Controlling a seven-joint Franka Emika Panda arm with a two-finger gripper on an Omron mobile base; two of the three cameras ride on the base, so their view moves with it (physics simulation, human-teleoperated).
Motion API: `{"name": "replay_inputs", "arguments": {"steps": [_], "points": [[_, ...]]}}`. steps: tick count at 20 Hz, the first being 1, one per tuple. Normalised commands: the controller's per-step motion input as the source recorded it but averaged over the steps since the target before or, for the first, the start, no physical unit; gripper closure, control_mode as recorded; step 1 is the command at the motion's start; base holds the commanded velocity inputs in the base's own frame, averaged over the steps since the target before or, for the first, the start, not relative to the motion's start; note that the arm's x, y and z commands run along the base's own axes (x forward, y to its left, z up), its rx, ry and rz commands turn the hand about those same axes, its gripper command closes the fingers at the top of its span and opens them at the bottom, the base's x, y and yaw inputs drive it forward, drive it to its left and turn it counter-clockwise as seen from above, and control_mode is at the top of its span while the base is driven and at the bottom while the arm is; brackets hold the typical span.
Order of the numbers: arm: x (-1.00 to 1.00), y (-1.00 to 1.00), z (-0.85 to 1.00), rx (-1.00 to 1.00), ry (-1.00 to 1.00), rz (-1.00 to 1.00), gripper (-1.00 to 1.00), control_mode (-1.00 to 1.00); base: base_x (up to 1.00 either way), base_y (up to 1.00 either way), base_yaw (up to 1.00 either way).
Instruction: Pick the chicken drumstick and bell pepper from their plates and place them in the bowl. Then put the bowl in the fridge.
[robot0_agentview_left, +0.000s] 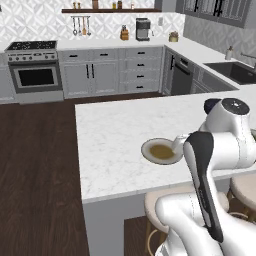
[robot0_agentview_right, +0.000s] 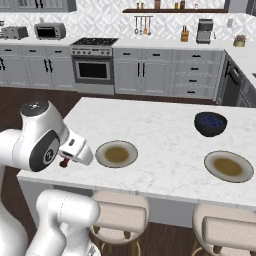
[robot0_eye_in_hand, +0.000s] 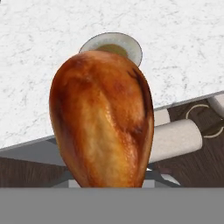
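The chicken drumstick (robot0_eye_in_hand: 103, 118) looms large in the hand view, orange-brown, fat end up, held between the jaws, which it hides. In the right base view my gripper (robot0_agentview_right: 64, 162) hangs at the island's near left edge, shut on the drumstick (robot0_agentview_right: 64, 163), which shows as a small dark tip under the hand. Just right of it sits one of the plates (robot0_agentview_right: 116, 153), also seen as a plate (robot0_agentview_left: 161, 151) in the left base view and a plate (robot0_eye_in_hand: 127, 46) behind the drumstick. A second plate (robot0_agentview_right: 228, 166) lies at the near right. The bell pepper and fridge are out of view.
A dark blue glossy bowl (robot0_agentview_right: 210, 123) stands on the white marble island (robot0_agentview_right: 165, 125) behind the right plate. Padded stools (robot0_agentview_right: 120, 212) line the island's near side. Cabinets and a stove (robot0_agentview_right: 93, 62) run along the far wall, across dark wood floor.
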Motion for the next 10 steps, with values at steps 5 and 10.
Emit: {"name": "replay_inputs", "arguments": {"steps": [5, 10], "points": [[0.0, 0.02, -0.04, -0.01, 0.12, 0.0, 1.0, -1.0, 0.0, 0.0, 0.0], [-0.01, 0.02, -0.02, 0.0, 0.01, 0.0, 1.0, -1.0, 0.0, 0.0, 0.0]]}}
